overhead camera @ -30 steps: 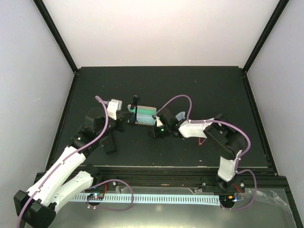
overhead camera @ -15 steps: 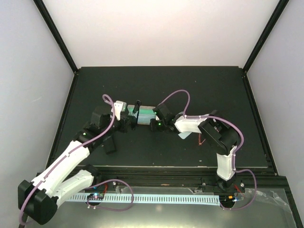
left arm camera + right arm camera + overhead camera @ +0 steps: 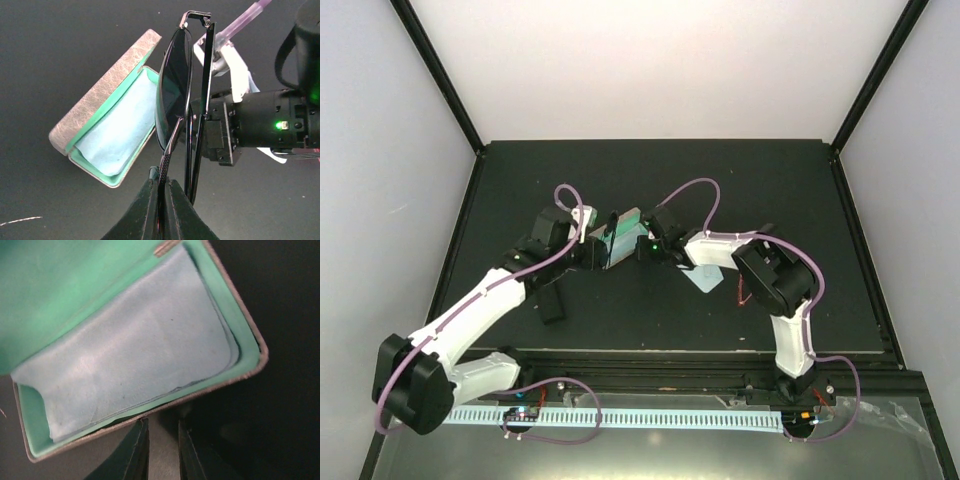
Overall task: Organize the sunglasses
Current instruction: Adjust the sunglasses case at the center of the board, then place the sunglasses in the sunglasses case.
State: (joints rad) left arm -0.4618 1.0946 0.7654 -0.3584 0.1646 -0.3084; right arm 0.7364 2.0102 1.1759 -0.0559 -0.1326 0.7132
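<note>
Sunglasses (image 3: pixel 172 90) with a black frame and dark lenses stand on edge above the dark table (image 3: pixel 720 180). One temple is pinched between the closed fingers of the left gripper (image 3: pixel 161 186). Just beside them is an open beige case (image 3: pixel 100 100) with a green lining and a pale blue cloth (image 3: pixel 122 135) inside. The right gripper (image 3: pixel 161 435) is at the case's near rim, fingers narrow. A thin red pair (image 3: pixel 741 295) lies on the table, apart from the case.
</note>
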